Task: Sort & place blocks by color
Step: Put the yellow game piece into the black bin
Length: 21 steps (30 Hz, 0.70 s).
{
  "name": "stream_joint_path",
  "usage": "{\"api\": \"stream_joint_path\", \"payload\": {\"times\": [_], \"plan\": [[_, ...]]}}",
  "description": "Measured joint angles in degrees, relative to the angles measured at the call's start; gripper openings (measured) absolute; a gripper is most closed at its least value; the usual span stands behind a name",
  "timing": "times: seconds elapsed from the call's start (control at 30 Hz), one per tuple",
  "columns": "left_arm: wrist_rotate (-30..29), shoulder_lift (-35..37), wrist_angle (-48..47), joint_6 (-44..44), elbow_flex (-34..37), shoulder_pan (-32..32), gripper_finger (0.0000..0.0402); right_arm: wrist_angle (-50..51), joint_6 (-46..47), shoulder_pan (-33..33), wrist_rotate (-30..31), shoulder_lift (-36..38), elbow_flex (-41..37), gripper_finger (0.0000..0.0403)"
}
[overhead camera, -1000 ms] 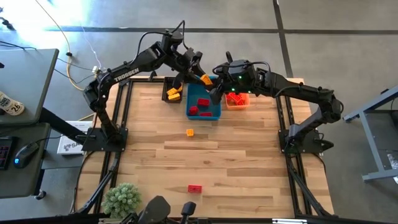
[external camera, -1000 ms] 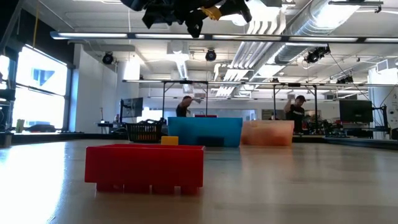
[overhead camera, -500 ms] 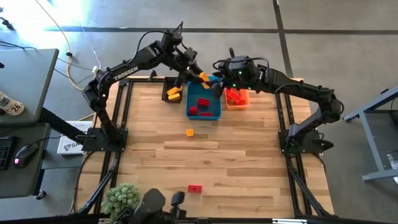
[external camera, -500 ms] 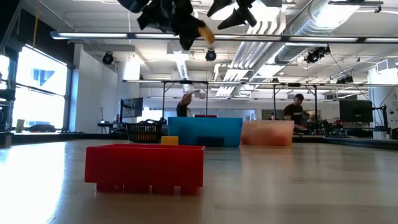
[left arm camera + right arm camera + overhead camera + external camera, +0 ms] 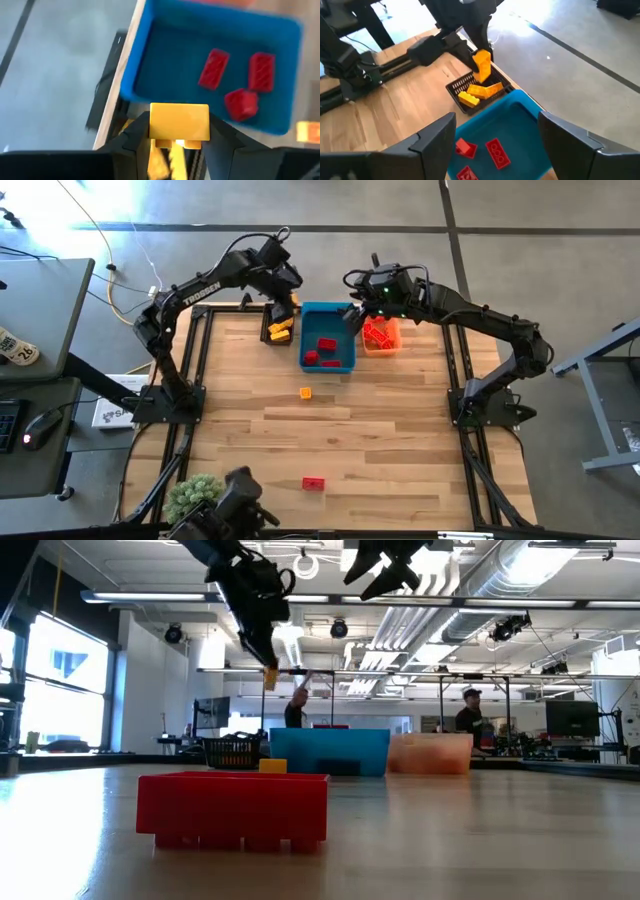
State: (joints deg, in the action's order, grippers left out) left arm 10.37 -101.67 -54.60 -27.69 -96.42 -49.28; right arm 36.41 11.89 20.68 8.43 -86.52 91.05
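Note:
My left gripper [image 5: 281, 304] is shut on a yellow block [image 5: 180, 121] and hangs over the black bin [image 5: 277, 330], which holds several yellow blocks. The low view shows the gripper [image 5: 268, 658] high above the table. My right gripper [image 5: 352, 317] stands open and empty in the air between the blue bin [image 5: 328, 352] and the orange bin [image 5: 381, 336]. The blue bin holds red blocks [image 5: 214, 69]. An orange block [image 5: 306, 392] and a red block [image 5: 313, 483] lie loose on the table. My left gripper pinches the yellow block by two opposite side faces [image 5: 154, 125] between its two fingers [image 5: 134, 137]. The fingers slant steeply down from the far side. The block hangs at the fingertips, clear of the black bin below it [image 5: 481, 65].
The three bins stand in a row along the table's far edge. A small potted plant [image 5: 196, 498] sits at the near left corner. The middle of the wooden table [image 5: 380, 440] is bare. In the low view, people move in the room beyond.
My left gripper has carried the yellow block from over the blue bin toward the table's left, has tipped from near level to steeply down, and has sunk well down. It now hangs over the black bin. My right gripper has opened beside that block and stayed near the orange bin.

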Motion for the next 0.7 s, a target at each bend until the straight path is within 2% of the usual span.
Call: {"api": "stream_joint_path", "payload": {"times": [0.13, 0.37, 0.53, 0.7], "plan": [[-5.12, -1.95, -3.05, 3.07, 0.0, -1.02, 0.0117, 0.49, -1.48, 0.37, -0.3, 0.0, 0.0, 0.0268], [-12.05, -7.06, -6.15, 14.47, 0.0, -1.44, 0.0117, 0.71, -4.93, 0.36, -0.28, 0.0, 0.0, 0.0268], [-13.71, -10.68, -6.04, 19.8, 0.0, -1.5, 0.0117, 0.78, -6.91, 0.38, -0.27, 0.0, 0.0, 0.0268], [-16.34, -13.9, -6.08, 21.52, 0.0, -1.45, 0.0118, 1.49, -7.0, 0.38, -0.27, 0.0, 0.0, 0.0268]]}}
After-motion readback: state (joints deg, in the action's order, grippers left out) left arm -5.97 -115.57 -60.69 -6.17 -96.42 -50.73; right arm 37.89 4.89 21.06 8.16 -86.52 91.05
